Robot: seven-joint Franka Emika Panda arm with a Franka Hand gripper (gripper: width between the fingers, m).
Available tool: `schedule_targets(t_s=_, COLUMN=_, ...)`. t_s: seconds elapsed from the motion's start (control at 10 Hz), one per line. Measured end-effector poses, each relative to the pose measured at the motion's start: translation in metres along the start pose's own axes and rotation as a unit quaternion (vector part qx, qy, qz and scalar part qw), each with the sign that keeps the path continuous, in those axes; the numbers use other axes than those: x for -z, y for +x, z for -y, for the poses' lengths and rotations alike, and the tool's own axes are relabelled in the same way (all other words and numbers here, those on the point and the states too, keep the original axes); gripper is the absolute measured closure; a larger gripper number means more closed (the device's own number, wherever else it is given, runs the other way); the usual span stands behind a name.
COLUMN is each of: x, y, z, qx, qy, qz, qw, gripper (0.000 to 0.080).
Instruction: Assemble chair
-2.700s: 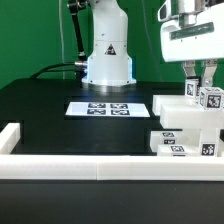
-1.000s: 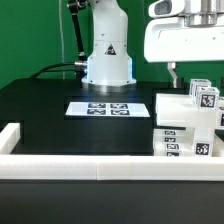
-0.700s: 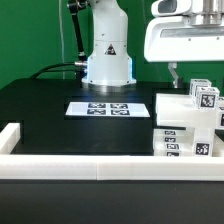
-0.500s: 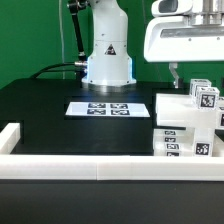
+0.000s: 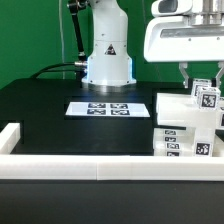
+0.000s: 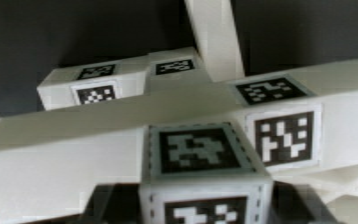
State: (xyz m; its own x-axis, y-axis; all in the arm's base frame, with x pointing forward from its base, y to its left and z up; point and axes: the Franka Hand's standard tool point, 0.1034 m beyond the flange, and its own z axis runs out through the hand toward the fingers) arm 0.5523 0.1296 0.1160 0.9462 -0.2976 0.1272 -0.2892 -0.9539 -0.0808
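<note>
The partly built chair is a stack of white blocky pieces with black-and-white tags at the exterior view's right. A tagged upright piece rises from its top right. My gripper is closed on that piece, with one finger on each side of it. In the wrist view the upright piece's tagged top sits between my dark fingers, with the gripper straddling it. Other tagged chair pieces lie beyond it.
The marker board lies flat on the black table near the middle. The arm's white base stands behind it. A long white border wall runs along the front and up the exterior view's left side.
The gripper let go of the upright piece after the earliest frame. In the last half second it closed on the piece again.
</note>
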Motion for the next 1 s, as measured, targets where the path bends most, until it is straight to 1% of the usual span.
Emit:
schedule_targets(t_s=0.2, x=0.0000, y=0.0000, z=-0.0001, qx=-0.008, qy=0.001, qz=0.000, qw=1.000, gripper=0.0514)
schedule_targets(t_s=0.5, x=0.0002, y=0.0001, z=-0.0008, qx=-0.166, qy=0.011, qz=-0.005, qw=0.986, gripper=0.0512)
schedule_targets(t_s=0.7, x=0.0000, y=0.0003, z=-0.0013, qx=-0.250, qy=0.018, qz=-0.004, qw=0.968, gripper=0.0512)
schedule_targets(t_s=0.8, x=-0.0002, y=0.0003, z=-0.0014, qx=-0.284, qy=0.019, qz=-0.003, qw=0.959, gripper=0.0512)
schedule_targets(t_s=1.0, x=-0.0004, y=0.0006, z=-0.0014, qx=-0.364, qy=0.023, qz=0.000, qw=0.931, gripper=0.0512)
